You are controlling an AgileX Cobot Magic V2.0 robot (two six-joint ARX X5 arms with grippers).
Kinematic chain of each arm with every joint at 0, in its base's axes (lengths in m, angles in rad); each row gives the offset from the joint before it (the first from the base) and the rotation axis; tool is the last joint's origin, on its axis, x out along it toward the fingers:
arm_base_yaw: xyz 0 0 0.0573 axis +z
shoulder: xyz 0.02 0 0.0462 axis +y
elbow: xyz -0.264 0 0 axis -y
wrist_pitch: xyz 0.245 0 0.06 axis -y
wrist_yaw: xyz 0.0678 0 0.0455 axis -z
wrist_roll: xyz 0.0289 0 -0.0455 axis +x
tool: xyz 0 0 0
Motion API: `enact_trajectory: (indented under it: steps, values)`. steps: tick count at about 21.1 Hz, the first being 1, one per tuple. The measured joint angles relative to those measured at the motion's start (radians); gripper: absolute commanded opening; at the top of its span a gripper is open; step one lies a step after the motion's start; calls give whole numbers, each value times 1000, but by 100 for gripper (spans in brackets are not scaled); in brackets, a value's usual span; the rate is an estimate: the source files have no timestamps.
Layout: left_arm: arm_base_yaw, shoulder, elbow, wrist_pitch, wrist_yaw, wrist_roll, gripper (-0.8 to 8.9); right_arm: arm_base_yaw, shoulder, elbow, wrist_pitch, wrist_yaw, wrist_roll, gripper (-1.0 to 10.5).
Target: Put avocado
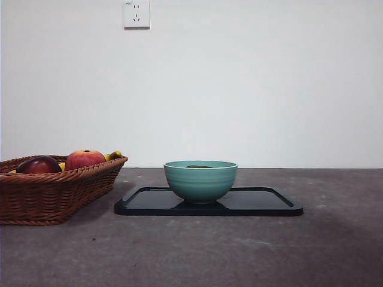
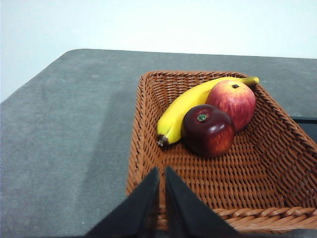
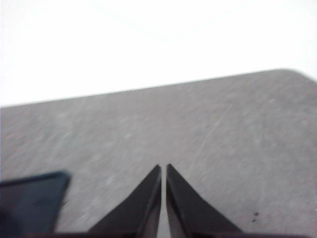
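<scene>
Only a thin dark olive sliver of the avocado shows over the rim of the teal bowl, inside which it lies. The bowl stands on a black tray at the table's middle. My left gripper is shut and holds nothing; it hovers over the near rim of the wicker basket. My right gripper is also shut and holds nothing, above bare table with a corner of the tray beside it. Neither gripper shows in the front view.
The wicker basket stands at the left and holds a banana, a red-orange apple and a shiny dark red fruit. A wall socket is on the back wall. The table's edges show in both wrist views.
</scene>
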Motion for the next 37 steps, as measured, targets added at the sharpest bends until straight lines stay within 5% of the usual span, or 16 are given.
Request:
enact_trajectory:
  steps: [7, 16, 37]
  values:
    - [0, 0, 0, 0, 0, 0, 19, -84, -13, -172, 130, -8, -60, 9]
    - [0, 0, 0, 0, 0, 0, 19, -120, -13, -221, 148, -138, -175, 9]
    - [0, 0, 0, 0, 0, 0, 19, -143, -39, -267, 147, -255, -196, 9]
